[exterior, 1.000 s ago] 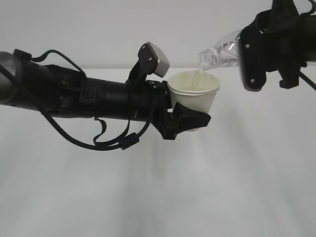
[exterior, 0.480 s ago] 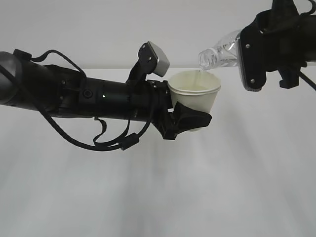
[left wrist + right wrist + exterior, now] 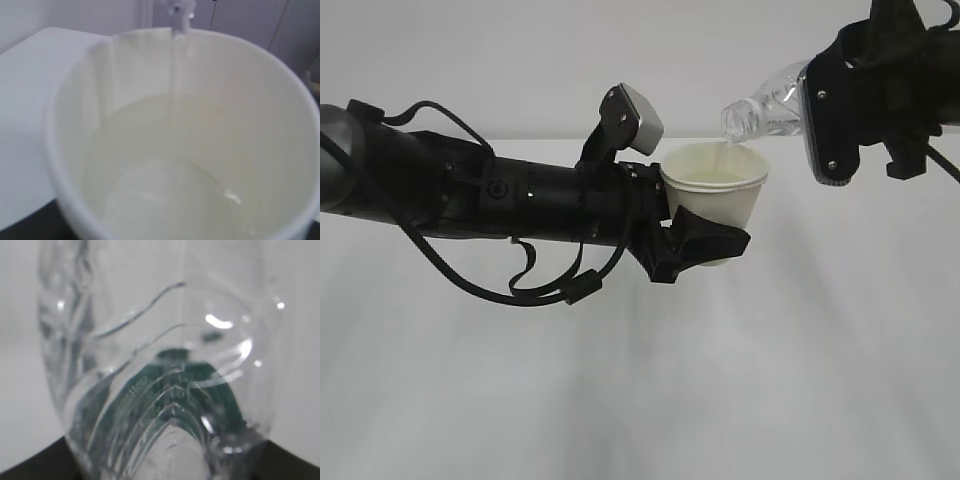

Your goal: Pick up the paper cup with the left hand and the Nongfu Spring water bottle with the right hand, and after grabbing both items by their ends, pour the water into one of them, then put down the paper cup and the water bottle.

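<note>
The left gripper (image 3: 705,245) clamps the cup (image 3: 715,195) by its base, above the bench (image 3: 770,380). The right gripper (image 3: 825,115) grips the tilted bottle (image 3: 765,105), neck just over the cup's rim. Water (image 3: 177,65) streams into the cup.

The left hand (image 3: 705,243) was matte black, looped with black cables; a grey-white block (image 3: 638,117) sat above its wrist.

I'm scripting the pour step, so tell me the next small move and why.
Probably hold the tilt a moment longer. The small clear ribbed plastic bottle has its neck over the small white paper cup, a thin stream of water is falling in, and the cup is only partly filled.
</note>
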